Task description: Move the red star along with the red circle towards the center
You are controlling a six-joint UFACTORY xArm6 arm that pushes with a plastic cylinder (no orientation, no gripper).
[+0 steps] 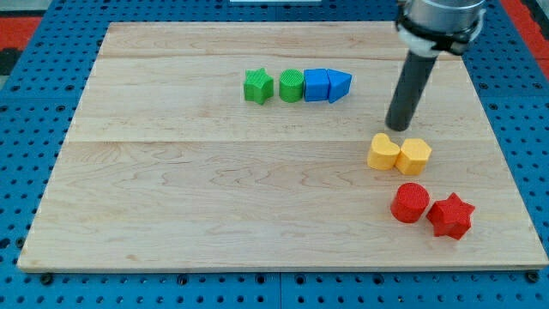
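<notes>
The red star lies near the board's lower right corner. The red circle sits touching it on its left. My tip is above both, at the view's upper right, just above the yellow heart-shaped block. The tip is well apart from the red blocks, with the yellow pair lying between.
A yellow hexagon touches the yellow heart's right side. A row stands at the upper middle: green star, green circle, blue cube, blue triangle. The wooden board rests on a blue pegboard.
</notes>
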